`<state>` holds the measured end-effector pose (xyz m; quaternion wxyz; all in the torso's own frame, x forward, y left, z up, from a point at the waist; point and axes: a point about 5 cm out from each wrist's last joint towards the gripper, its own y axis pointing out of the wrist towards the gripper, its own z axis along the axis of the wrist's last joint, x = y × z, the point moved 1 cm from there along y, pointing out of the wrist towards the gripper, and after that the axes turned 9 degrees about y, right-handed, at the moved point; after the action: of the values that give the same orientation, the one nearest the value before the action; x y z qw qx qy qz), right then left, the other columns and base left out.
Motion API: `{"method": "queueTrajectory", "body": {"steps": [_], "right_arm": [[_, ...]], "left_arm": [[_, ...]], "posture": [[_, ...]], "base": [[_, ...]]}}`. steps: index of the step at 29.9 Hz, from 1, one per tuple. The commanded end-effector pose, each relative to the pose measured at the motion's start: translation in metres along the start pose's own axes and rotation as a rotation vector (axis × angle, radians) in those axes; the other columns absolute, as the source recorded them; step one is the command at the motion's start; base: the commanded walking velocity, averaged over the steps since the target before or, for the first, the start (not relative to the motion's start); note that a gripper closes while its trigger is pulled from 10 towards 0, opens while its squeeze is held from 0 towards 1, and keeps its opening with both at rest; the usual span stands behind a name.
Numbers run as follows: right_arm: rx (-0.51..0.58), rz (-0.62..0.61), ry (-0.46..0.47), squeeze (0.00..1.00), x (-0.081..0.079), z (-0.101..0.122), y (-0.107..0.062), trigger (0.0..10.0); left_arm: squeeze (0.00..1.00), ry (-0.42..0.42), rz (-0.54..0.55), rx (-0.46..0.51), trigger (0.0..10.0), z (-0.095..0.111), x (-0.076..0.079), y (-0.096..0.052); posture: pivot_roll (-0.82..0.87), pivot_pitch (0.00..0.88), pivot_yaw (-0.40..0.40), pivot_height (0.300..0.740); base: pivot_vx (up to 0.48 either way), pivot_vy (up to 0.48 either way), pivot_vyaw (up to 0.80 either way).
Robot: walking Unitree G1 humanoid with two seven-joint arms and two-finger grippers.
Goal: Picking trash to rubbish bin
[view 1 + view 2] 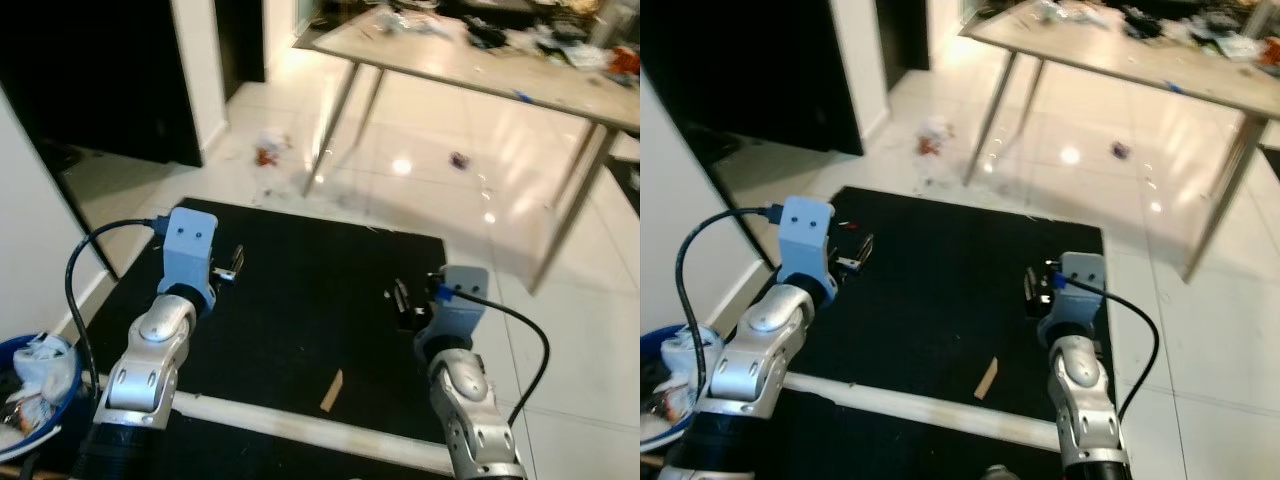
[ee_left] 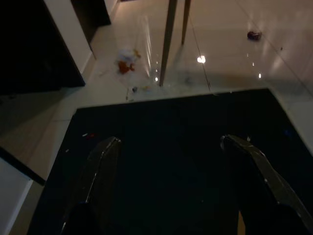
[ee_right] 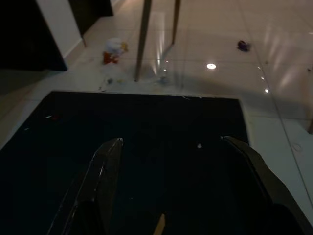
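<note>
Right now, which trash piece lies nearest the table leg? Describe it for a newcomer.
Find the table beyond the black mat. By its near-left leg, on pale tiles, lies a crumpled white-and-red wrapper. The other scrap under the table is small, dark and purplish.

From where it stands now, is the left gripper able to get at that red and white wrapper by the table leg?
Probably not yet. The left gripper hangs open over the black mat, while the wrapper lies on the tiles beyond the mat's far edge. Nothing blocks the path.
</note>
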<state>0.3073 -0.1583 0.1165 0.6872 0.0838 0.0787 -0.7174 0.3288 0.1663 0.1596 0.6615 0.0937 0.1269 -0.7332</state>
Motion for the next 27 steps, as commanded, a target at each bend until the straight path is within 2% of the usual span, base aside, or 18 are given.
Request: {"method": "queueTrajectory", "body": {"steps": [1, 11, 19, 27], "right_arm": [[-0.021, -0.012, -0.002, 0.0, 0.0038, -0.0041, -0.0017, 10.0], [-0.009, -0.007, 0.005, 0.0, 0.0016, -0.0027, 0.0017, 10.0], [-0.047, -0.032, -0.004, 0.0, 0.0059, -0.0099, -0.0023, 10.0], [-0.042, -0.025, 0.004, 0.0, 0.0043, -0.0109, -0.0039, 10.0]], "left_arm": [[0.0, 0.015, 0.001, -0.019, 10.0, -0.0043, -0.0003, -0.0009], [0.0, -0.003, -0.003, -0.021, 10.0, -0.0069, -0.0036, -0.0045], [0.0, -0.011, -0.056, 0.014, 10.0, -0.0008, 0.0015, -0.0035], [0.0, -0.019, -0.064, 0.019, 10.0, 0.0007, 0.0023, -0.0034]], "posture": [[0.01, 0.126, 0.014, 0.74], [0.01, 0.119, 0.017, 0.74], [0.01, 0.111, 0.033, 0.74], [0.01, 0.11, 0.035, 0.74]], "base": [[0.0, 0.0, -0.8], [0.0, 0.0, -0.8], [0.0, 0.0, 0.0], [0.278, 0.0, 0.0]]}}
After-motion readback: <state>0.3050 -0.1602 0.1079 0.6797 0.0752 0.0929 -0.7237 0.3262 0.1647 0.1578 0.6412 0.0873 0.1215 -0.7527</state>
